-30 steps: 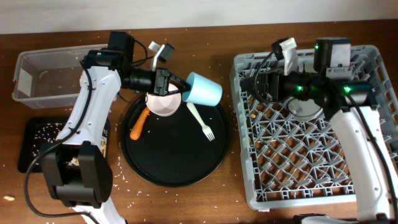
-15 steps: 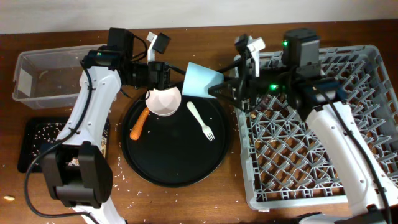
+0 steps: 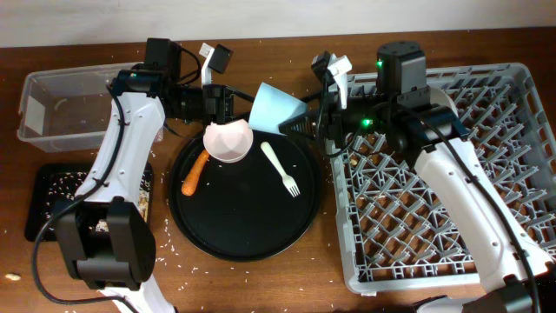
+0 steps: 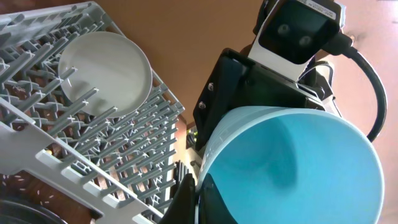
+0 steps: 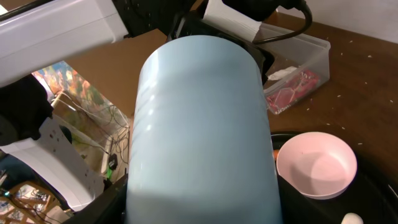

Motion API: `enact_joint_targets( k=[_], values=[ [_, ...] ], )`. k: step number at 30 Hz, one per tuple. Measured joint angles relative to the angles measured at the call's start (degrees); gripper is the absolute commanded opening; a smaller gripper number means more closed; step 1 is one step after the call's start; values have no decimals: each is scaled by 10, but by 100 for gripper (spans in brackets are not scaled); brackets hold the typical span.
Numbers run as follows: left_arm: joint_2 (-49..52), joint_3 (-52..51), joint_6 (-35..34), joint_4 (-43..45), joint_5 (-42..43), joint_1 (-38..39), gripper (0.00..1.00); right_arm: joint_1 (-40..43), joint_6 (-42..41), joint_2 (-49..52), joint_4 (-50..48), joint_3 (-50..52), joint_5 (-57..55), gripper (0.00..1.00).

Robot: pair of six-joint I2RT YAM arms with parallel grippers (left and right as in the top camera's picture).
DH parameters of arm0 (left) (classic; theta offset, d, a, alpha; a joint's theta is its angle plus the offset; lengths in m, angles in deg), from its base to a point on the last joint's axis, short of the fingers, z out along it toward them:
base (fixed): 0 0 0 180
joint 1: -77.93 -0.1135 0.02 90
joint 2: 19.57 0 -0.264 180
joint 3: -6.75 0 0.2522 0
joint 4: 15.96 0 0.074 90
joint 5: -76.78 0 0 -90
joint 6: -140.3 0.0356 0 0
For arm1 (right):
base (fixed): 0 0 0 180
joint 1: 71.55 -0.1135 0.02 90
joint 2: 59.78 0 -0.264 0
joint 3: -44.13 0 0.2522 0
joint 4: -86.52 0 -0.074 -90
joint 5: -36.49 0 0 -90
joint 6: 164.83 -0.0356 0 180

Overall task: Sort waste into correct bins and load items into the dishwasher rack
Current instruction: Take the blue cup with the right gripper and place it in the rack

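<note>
The light-blue cup (image 3: pixel 276 110) hangs tilted over the round black tray's far edge. My left gripper (image 3: pixel 236 104) is shut on its rim, as the left wrist view shows (image 4: pixel 200 194). My right gripper (image 3: pixel 304 127) is open, with a finger on either side of the cup's body (image 5: pixel 199 124). The white bowl (image 3: pixel 228 141), the orange carrot (image 3: pixel 193 174) and the white plastic fork (image 3: pixel 280 167) lie on the round tray. The white plate (image 4: pixel 106 71) stands in the dishwasher rack (image 3: pixel 434 226). The tissue (image 5: pixel 283 73) and the red wrapper (image 5: pixel 289 90) lie in the clear tub (image 3: pixel 61 109).
The round black tray (image 3: pixel 248 239) sits between the rack and the bins. The shallow black tray (image 3: pixel 45 196) at the left holds pale scraps. Crumbs are scattered over the wooden table. Both arms meet above the round tray's far edge.
My right arm has swung left out of the rack to the cup and closed in around its base. My left gripper has risen a little, still holding the cup.
</note>
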Motion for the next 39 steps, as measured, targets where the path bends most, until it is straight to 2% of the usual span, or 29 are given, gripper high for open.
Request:
enact_joint_targets(
  k=[1,2,3,4,9,13,16,20,21,24,29,35,36,37,39],
  values=[
    [0,0,1,0,0,0,38,0,-1,1,-2,0,0,53],
    [0,0,1,0,0,2,47,-1,-1,2,-3,0,-1,54],
    [0,0,2,0,-2,4,52,-1,-2,3,-3,0,-2,54],
    [0,0,2,0,-5,6,54,4,-5,4,-3,0,-2,54],
    [0,0,2,1,-21,6,56,81,-12,6,18,0,-3,54],
    [0,0,2,0,-64,7,56,172,-39,8,92,0,-77,52],
    [0,0,2,-2,-141,7,56,207,-66,7,205,-4,-181,52],
    [0,0,2,-16,-292,7,56,206,-80,1,411,-69,-413,52],
    [0,1,2,-17,-329,7,56,205,-86,-2,434,-84,-455,51],
    [0,1,2,-16,-370,7,57,192,-97,-5,465,-98,-550,51],
    [0,1,2,-20,-397,7,57,140,-104,47,472,-100,-622,51],
    [0,1,2,-26,-412,7,57,134,-106,135,485,-102,-628,53],
    [0,1,2,-25,-413,7,57,135,-105,141,482,-102,-628,56],
    [0,1,2,-26,-413,7,57,135,-107,147,479,-102,-628,74],
    [0,1,2,-26,-415,7,57,134,-108,151,476,-102,-624,91]
  ],
)
